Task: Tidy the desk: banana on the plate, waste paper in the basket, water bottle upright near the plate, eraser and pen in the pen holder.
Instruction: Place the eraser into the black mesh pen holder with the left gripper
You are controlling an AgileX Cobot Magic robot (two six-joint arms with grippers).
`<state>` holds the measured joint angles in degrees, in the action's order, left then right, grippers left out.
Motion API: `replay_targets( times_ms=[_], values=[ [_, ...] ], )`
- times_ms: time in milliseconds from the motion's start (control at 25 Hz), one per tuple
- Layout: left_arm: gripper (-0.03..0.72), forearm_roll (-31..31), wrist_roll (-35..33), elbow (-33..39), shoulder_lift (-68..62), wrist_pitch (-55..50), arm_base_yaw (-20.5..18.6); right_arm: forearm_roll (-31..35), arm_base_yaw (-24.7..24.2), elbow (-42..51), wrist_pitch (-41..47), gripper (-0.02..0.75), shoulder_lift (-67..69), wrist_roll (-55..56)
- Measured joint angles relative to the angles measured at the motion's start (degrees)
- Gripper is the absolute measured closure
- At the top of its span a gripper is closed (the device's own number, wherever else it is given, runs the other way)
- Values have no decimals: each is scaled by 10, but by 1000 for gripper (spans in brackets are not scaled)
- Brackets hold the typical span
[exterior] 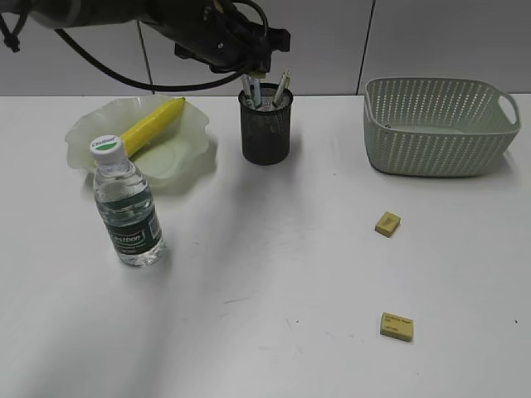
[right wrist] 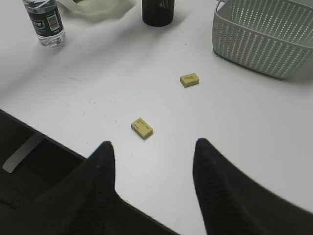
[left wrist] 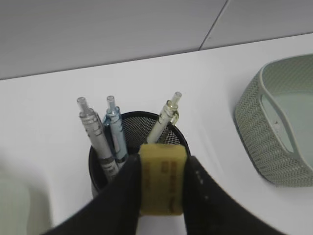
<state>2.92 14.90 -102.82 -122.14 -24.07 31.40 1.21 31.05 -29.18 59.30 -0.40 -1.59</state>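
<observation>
My left gripper (left wrist: 164, 161) is shut on a yellow eraser (left wrist: 162, 178), held just above the near rim of the black mesh pen holder (left wrist: 139, 128) (exterior: 265, 133). Three pens (left wrist: 111, 132) stand in the holder. Two more yellow erasers (exterior: 387, 223) (exterior: 397, 326) lie on the table's right half. The banana (exterior: 155, 124) rests on the pale green plate (exterior: 187, 157). Just in front of the plate, the water bottle (exterior: 126, 207) stands upright. My right gripper (right wrist: 154, 147) hangs open and empty over the table's front edge, short of the nearer eraser (right wrist: 142, 128). Waste paper is out of view.
The grey-green basket (exterior: 440, 124) (right wrist: 264, 39) stands at the back right. The left arm reaches in from the top left of the exterior view, over the plate. The table's front edge (right wrist: 58, 142) runs under my right gripper.
</observation>
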Motion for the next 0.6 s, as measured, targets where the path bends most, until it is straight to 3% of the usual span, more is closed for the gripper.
replay_targets(
  times_ms=[600],
  values=[
    [498, 32, 0, 0, -46, 68, 2, 0, 0, 0, 0, 325, 0, 0]
  ],
)
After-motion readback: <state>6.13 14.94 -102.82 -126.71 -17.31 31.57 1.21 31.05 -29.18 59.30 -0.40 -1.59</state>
